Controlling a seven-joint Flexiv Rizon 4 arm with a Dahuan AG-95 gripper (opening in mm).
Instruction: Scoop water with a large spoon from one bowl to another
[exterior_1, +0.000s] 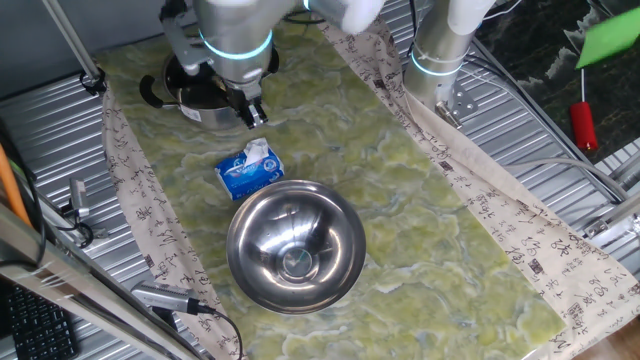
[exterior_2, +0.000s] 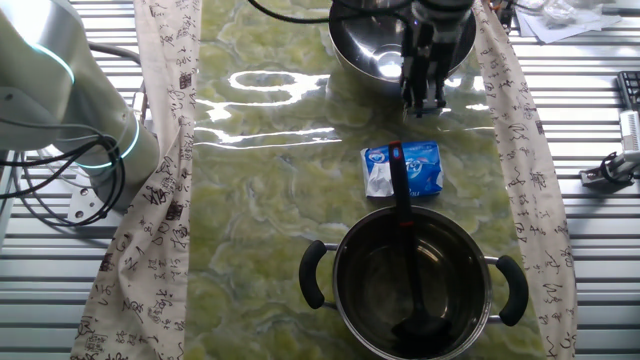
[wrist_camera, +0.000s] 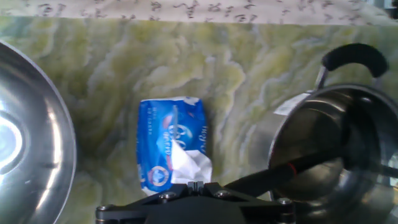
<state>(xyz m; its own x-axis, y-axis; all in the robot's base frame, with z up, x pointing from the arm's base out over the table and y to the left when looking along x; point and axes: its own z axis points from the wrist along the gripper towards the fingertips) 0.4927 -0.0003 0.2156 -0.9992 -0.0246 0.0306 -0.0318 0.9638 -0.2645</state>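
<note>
The gripper (exterior_2: 424, 100) hangs empty above the table, fingers closed, clear of the large spoon (exterior_2: 402, 215) in the pot (exterior_2: 345, 270)

tissue pack (exterior_2: 403, 169) between pot (exterior_2: 345, 262) and bowl (exterior_1: 296, 246)

table (exterior_1: 560, 150): ribbed metal | cloth (exterior_1: 440, 230): green marbled, script-printed border | glare

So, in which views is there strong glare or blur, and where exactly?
The other fixed view: bright white glare on the green table cover and inside the steel bowl. One fixed view: the arm at the top edge is overexposed. Hand view: soft overall, the gripper at the bottom edge dark and out of focus, a white reflection in the bowl at left.
</note>
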